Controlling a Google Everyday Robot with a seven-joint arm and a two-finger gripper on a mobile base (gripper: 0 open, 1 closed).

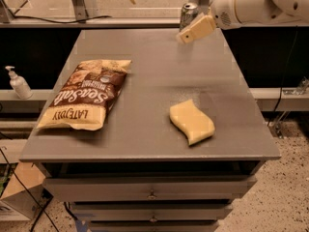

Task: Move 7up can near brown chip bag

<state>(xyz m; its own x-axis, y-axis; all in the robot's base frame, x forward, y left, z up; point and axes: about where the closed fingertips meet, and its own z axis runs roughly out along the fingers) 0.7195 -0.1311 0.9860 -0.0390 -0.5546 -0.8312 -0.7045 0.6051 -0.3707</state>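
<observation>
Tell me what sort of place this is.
Likely a lab: grey drawer cabinet as worktable, pump bottle alongside, speckled floor. The hand is by the 7up can at the far edge.

Tan tool [185, 36] beside silver can [189, 13]; brown bag [88, 94].
</observation>
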